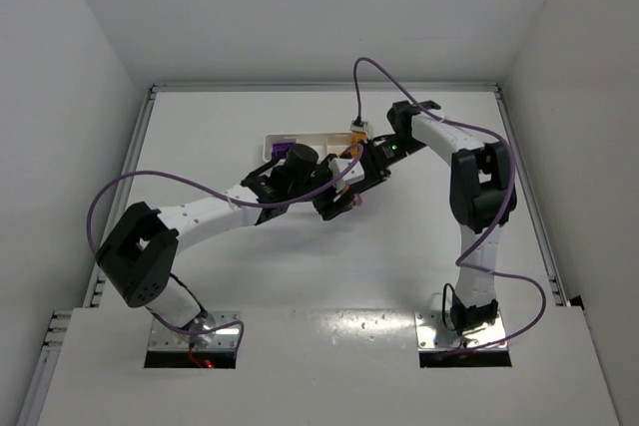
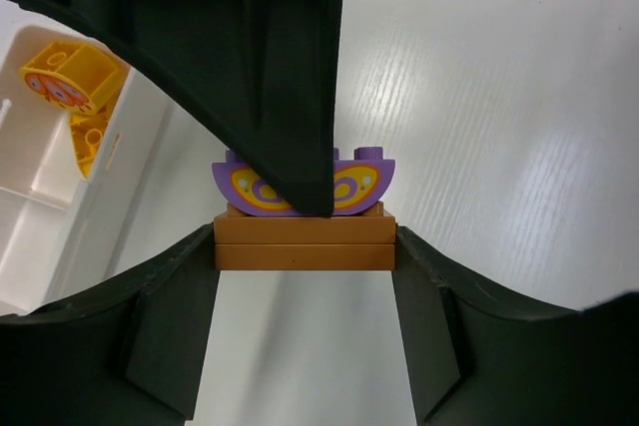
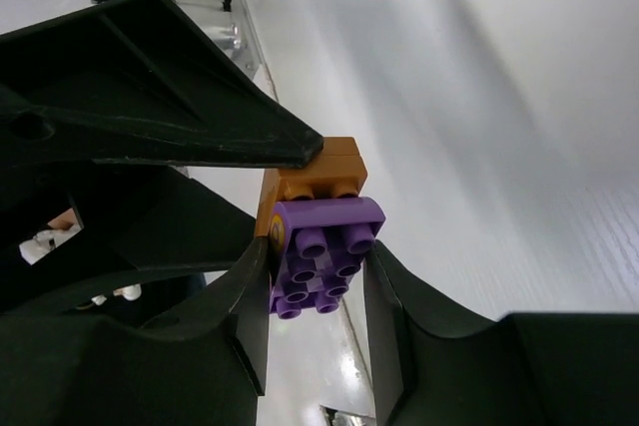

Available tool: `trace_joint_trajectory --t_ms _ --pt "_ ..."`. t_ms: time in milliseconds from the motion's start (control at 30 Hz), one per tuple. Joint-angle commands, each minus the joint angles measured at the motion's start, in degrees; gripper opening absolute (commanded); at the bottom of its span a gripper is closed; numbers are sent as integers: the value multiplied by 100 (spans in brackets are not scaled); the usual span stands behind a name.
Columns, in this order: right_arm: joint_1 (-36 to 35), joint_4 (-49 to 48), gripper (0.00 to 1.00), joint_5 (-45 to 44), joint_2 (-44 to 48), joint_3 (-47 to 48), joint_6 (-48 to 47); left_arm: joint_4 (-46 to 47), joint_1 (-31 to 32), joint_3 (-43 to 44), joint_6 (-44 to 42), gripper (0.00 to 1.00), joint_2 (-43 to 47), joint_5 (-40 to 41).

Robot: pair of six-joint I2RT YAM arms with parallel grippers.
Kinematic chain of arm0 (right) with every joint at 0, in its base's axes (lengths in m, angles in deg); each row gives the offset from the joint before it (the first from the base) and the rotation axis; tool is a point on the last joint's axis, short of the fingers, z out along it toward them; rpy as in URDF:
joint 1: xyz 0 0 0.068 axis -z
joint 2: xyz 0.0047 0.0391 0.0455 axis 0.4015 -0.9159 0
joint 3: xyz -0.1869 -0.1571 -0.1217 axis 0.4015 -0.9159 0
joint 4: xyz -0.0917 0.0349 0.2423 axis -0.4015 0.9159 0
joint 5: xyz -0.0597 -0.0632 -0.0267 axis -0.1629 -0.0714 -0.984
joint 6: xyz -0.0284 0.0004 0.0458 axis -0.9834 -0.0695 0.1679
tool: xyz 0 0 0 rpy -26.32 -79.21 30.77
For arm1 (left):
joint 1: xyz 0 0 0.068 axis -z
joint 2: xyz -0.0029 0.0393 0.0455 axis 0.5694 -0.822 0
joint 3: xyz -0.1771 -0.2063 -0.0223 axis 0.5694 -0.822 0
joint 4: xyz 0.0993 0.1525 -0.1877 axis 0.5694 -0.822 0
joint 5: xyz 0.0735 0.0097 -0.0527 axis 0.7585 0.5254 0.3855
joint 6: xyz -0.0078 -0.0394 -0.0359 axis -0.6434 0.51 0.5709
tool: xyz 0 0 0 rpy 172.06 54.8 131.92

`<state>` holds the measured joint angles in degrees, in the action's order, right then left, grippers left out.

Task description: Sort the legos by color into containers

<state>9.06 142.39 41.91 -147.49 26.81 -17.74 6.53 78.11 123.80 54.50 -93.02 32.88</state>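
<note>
Robot lab test cell, this one. White bench (image 1: 300,266) boxed in by bare white walls (image 1: 70,57) at its left, far and right sides. Metal rails (image 1: 139,142) line bench side edges. Left arm (image 1: 200,214), right arm (image 1: 479,187) bolted on steel plates (image 1: 195,336) at bench near edge. Purple cables (image 1: 105,197) looping above bench.

White worktop (image 1: 300,276) with a faint wood grain, glossy under soft, even light. A plain white back wall (image 1: 300,7) and side walls (image 1: 50,117) box it in. Metal rails (image 1: 138,142) run along its left and right edges.
</note>
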Motion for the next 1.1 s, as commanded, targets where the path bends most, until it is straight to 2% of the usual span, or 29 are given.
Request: trace_joint_trajectory --t_ms 0,200,467,533,567,633,667,767,800,900,1067 --pt "151 172 0 405 102 278 -449 290 -173 -129 -82 36 258 70" --pt "581 286 0 405 50 454 -502 -17 -454 -507 -311 32 547 123" --pt "696 225 0 343 -109 972 -179 -141 -867 -849 -364 31 907 123" --pt "696 -196 0 19 -161 1235 164 -141 -1008 -850 -303 31 961 176" --pt "696 -424 0 -138 -161 1410 636 -141 -1070 -850 -224 31 1022 254" --pt "539 -1494 0 -893 -4 1412 1270 -89 -1227 -850 -84 31 1074 430" --pt "486 -1724 0 -1575 75 1595 1534 -88 -1228 -850 -22 31 1127 587" --pt "231 -2050 0 -2467 23 1607 1781 -88 -1509 -850 224 31 1206 842" --pt "178 -2617 0 -2469 102 1440 1914 -88 -1588 -850 277 31 1285 844" --pt "125 -3211 0 -2671 242 1210 2161 -220 -1957 -850 409 31 1443 896" --pt "-340 -3370 0 -2777 -398 2185 2223 -474 -2633 -850 585 31 1672 773"
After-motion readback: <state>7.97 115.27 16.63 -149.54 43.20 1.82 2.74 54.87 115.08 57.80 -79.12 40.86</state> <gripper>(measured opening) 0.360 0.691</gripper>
